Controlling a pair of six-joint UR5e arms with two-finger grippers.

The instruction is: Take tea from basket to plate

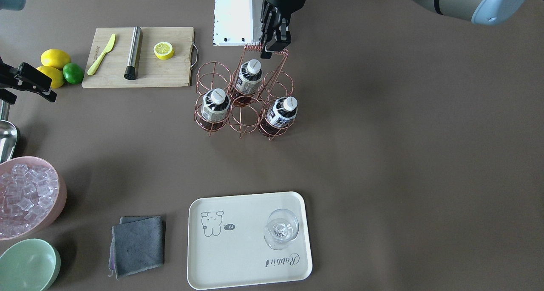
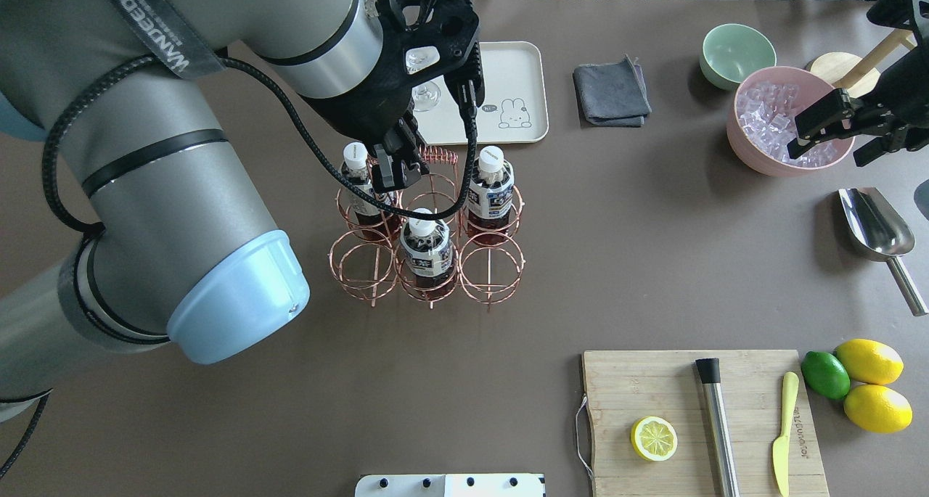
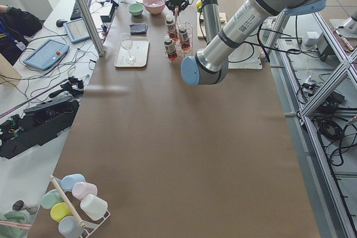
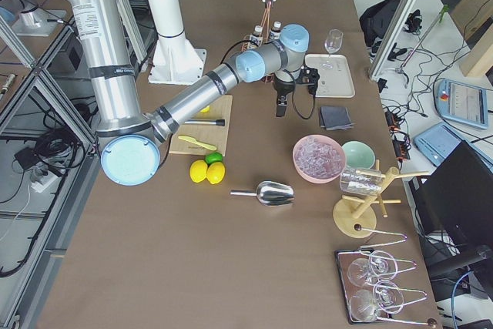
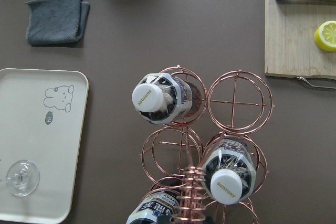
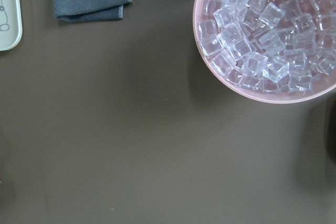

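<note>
The copper wire basket hangs above the table and holds three tea bottles, all upright in their rings. They also show in the overhead view. My left gripper is at the basket's coiled handle, and its fingers look shut on it. The cream plate lies apart from the basket, with no bottle on it. My right gripper is open and empty above bare table beside the pink ice bowl.
A wine glass stands on the plate. A grey cloth, a mint bowl and a metal scoop lie nearby. The cutting board carries a lemon half, a muddler and a knife, with two lemons and a lime beside it.
</note>
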